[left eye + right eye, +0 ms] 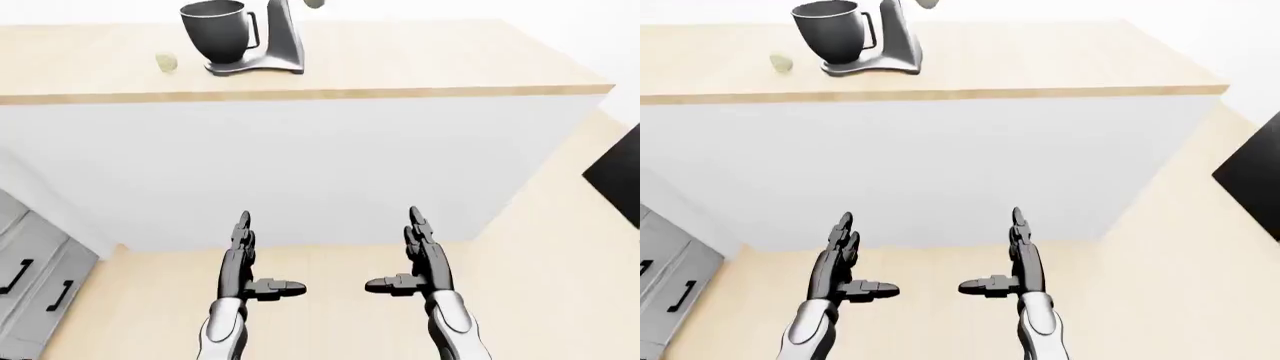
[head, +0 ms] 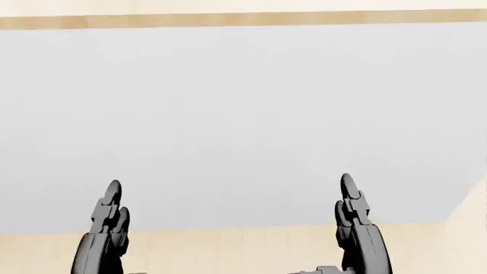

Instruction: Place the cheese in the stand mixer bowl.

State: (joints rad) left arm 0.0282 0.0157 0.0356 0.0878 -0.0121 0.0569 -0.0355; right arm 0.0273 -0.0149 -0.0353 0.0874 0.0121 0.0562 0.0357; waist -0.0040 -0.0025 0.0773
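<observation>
While cheese (image 1: 167,62) sits beside stand mixer (image 1: 245,37), white island (image 1: 300,165) between

Cheese (image 1: 167,62) left of mixer bowl (image 1: 214,30)

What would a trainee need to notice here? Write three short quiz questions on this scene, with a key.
1. True or false: the cheese already lies inside the stand mixer bowl.
2. In the left-eye view, the cheese sits on which side of the bowl? A) left B) right C) below it on the floor
3. Fill in: the left hand and right hand are both ____ and hold nothing.

Key
1. False; it rests on the counter, apart from the bowl.
2. A
3. open
</observation>
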